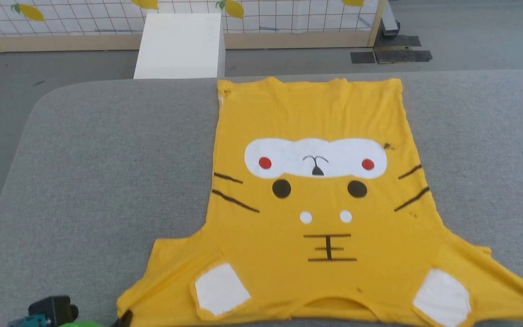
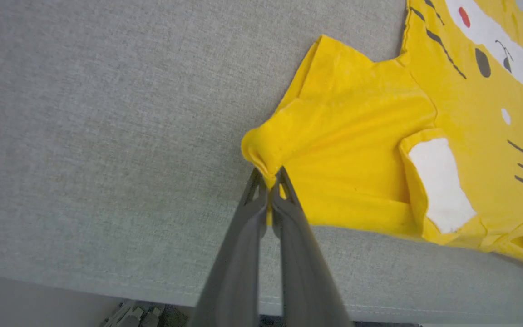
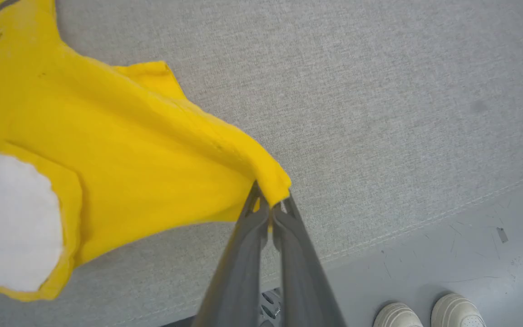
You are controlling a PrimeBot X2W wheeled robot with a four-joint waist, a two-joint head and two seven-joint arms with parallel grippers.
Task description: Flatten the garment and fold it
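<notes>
The garment (image 1: 320, 200), a bright yellow T-shirt with a cartoon animal face, lies print-up and spread flat on the grey table (image 1: 98, 159), collar toward me and hem at the far edge. My left gripper (image 2: 268, 178) is shut on the tip of the garment's (image 2: 361, 136) left sleeve near the table's front edge. My right gripper (image 3: 271, 200) is shut on the tip of the other sleeve of the garment (image 3: 107, 150), pulling it outward. In the head view the left gripper (image 1: 124, 318) shows at the bottom edge by the sleeve corner.
A white box (image 1: 180, 45) stands beyond the table's far edge, before a gridded panel with lemon prints (image 1: 288, 16). A person's white shoes (image 3: 429, 313) stand on the floor by the table's front right. Bare grey tabletop lies on both sides of the shirt.
</notes>
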